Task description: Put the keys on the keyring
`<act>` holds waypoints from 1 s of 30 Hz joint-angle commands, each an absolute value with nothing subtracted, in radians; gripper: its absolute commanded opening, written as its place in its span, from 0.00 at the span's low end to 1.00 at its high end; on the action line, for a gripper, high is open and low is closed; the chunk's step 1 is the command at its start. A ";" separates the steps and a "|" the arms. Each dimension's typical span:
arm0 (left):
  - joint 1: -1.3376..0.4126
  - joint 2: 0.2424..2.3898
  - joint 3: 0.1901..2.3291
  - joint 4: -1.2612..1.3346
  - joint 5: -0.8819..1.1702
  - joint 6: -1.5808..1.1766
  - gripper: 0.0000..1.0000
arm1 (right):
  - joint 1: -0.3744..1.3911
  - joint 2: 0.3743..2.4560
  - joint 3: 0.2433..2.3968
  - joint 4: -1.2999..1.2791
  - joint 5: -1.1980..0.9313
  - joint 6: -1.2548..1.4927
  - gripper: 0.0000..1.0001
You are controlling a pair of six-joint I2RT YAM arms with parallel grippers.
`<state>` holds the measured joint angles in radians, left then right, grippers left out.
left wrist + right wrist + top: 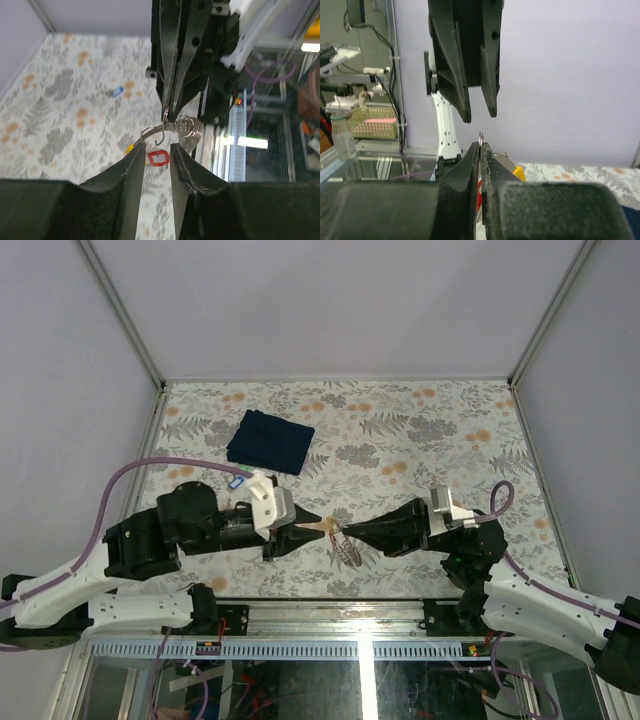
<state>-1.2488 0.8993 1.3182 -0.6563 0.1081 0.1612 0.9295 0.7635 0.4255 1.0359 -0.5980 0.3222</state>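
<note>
Above the table's near middle my two grippers meet tip to tip. The right gripper (pixel 341 530) (pixel 480 144) is shut on the keyring (pixel 153 131), a thin grey metal loop whose edge pokes out of its tips. A red-tagged key (pixel 159 158) and a yellow-tagged key (pixel 519 173) hang from the loop, beside some coiled wire rings (pixel 188 127). The left gripper (pixel 322 526) (pixel 156 147) is open, its fingertips either side of the red tag and apart from it. A blue-tagged key (pixel 116 91) lies loose on the table.
A folded dark blue cloth (pixel 270 441) lies at the back left of the flowered table (pixel 420 430). The blue-tagged key (pixel 237 481) sits close to the left arm's wrist. Grey walls close in three sides.
</note>
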 commanded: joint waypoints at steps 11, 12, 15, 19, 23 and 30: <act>-1.253 0.847 1.122 -0.022 0.296 0.085 0.33 | 0.936 0.860 0.564 1.461 -0.578 0.495 0.00; -1.252 0.853 1.123 -0.021 0.301 0.084 0.33 | 0.936 0.860 0.569 1.460 -0.578 0.491 0.00; -1.253 0.855 1.115 -0.012 0.299 0.079 0.32 | 0.937 0.855 0.580 1.436 -0.589 0.479 0.00; -1.252 0.847 1.106 0.007 0.295 0.077 0.31 | 0.936 0.854 0.586 1.418 -0.600 0.471 0.00; -1.253 0.855 1.114 0.010 0.298 0.082 0.29 | 0.936 0.853 0.589 1.401 -0.613 0.464 0.00; -1.253 0.863 1.120 0.009 0.296 0.084 0.22 | 0.936 0.853 0.591 1.387 -0.632 0.463 0.00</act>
